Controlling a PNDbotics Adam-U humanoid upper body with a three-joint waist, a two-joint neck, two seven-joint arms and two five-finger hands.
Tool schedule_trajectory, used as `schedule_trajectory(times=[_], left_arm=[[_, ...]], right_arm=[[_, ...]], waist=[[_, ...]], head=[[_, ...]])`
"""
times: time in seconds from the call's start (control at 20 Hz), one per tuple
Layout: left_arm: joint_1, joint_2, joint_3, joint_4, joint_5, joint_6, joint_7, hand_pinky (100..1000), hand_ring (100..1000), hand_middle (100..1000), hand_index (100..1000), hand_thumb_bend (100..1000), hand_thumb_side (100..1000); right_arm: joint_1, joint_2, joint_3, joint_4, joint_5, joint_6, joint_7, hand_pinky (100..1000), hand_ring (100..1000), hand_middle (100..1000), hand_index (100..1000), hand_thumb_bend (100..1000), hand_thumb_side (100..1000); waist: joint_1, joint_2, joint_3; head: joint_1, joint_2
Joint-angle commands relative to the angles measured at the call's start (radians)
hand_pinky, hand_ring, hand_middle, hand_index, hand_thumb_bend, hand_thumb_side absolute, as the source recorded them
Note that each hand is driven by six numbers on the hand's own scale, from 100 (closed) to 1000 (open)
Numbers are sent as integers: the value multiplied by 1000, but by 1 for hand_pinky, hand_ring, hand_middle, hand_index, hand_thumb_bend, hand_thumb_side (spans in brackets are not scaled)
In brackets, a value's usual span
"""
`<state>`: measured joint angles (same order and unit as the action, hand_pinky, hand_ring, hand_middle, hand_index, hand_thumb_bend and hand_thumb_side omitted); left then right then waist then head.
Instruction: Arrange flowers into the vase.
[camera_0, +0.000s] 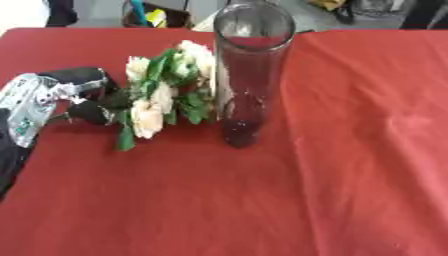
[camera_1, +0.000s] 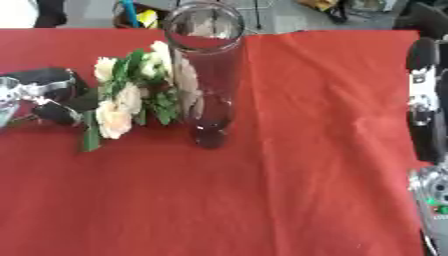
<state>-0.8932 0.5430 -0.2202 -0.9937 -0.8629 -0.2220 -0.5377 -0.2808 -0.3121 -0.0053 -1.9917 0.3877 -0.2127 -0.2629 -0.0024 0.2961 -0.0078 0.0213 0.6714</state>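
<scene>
Beside the vase (camera_0: 249, 75), flowers (camera_0: 168, 90) in left hand (camera_0: 83, 95)

The black-fingered left hand (camera_0: 87, 95) has a silver metal wrist; the right hand (camera_1: 426, 100) is black with silver joints.

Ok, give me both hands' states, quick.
Left hand: shut on the bunch of cream flowers with green leaves.
Right hand: in view at the right edge; holding nothing.
</scene>
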Motion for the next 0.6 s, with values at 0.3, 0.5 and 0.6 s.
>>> schedule_trajectory(times=[0.3,0.5,0.6], left_arm=[[-14,1,11,9,39,-4,13,396,456,481,593,100,404],[-12,-1,9,12,54,5,5,313,386,432,552,100,406],[-11,-2,12,12,59,15,13,257,326,390,520,100,412]], right_arm=[[-5,-5,-5,-8,-7,-2,3,935,856,728,888,100,990],[-4,-4,-6,-8,-8,-2,1,936,857,729,889,100,990],[-2,-2,-5,-8,-8,0,2,937,857,728,888,100,990]], waist=[[-3,-16,1],[-4,-17,2],[-5,-16,2]], head=[[4,-14],[2,-14],[3,-14]])
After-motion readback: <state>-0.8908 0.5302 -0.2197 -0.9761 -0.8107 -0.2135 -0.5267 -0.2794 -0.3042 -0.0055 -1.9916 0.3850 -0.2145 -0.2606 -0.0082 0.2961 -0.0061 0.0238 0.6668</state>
